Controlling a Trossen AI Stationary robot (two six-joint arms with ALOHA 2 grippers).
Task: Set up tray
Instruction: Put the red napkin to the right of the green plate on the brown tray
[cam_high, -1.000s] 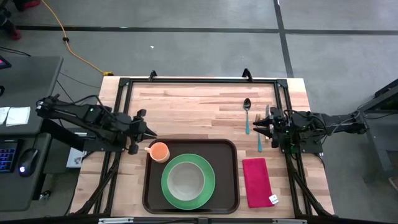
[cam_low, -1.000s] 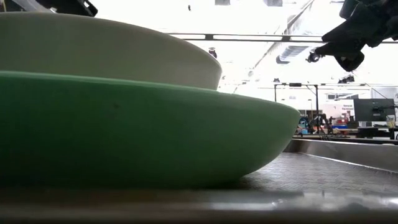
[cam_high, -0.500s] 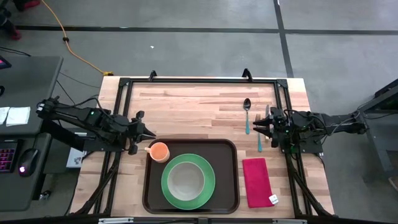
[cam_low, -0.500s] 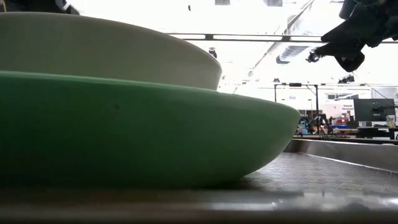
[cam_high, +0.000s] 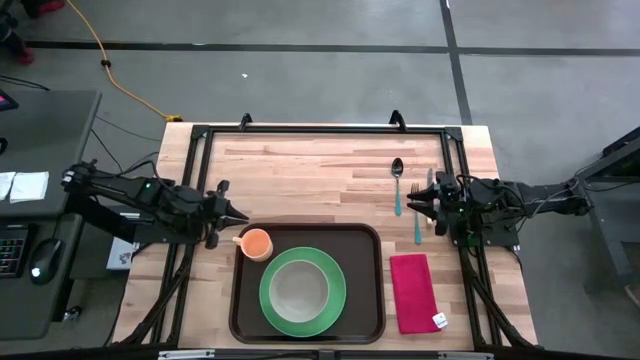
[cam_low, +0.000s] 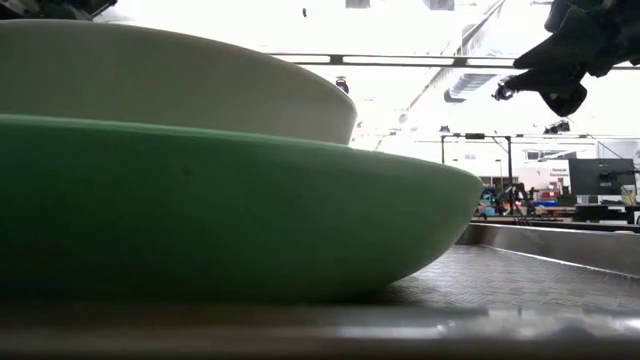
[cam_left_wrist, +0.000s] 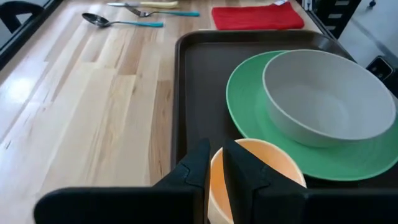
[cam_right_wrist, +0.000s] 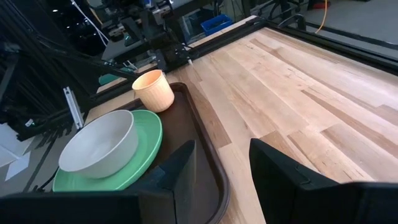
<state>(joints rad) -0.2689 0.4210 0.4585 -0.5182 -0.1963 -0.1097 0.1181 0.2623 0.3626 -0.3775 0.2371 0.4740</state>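
Note:
The dark brown tray (cam_high: 375, 300) lies flat at the table's near middle. On it rest a green plate (cam_high: 335, 310) with a grey bowl (cam_high: 298, 290) in it, and an orange cup (cam_high: 257, 243) standing upright in the far-left corner. My left gripper (cam_high: 240, 216) hovers just left of and beyond the cup, touching nothing. In the left wrist view its fingers (cam_left_wrist: 216, 163) stand a narrow gap apart above the cup (cam_left_wrist: 267, 168). My right gripper (cam_high: 418, 205) is open (cam_right_wrist: 222, 165) beside the cutlery, at the table's right.
A teal-handled spoon (cam_high: 397, 185), a fork (cam_high: 416, 215) and a knife (cam_high: 431, 190) lie on the wood at far right. A red napkin (cam_high: 412, 292) lies right of the tray. Bare wood stretches across the far half. A black frame rail (cam_high: 320, 130) borders the table.
My left arm has come down a little toward the orange cup. The cup has stayed upright in the tray's far-left corner.

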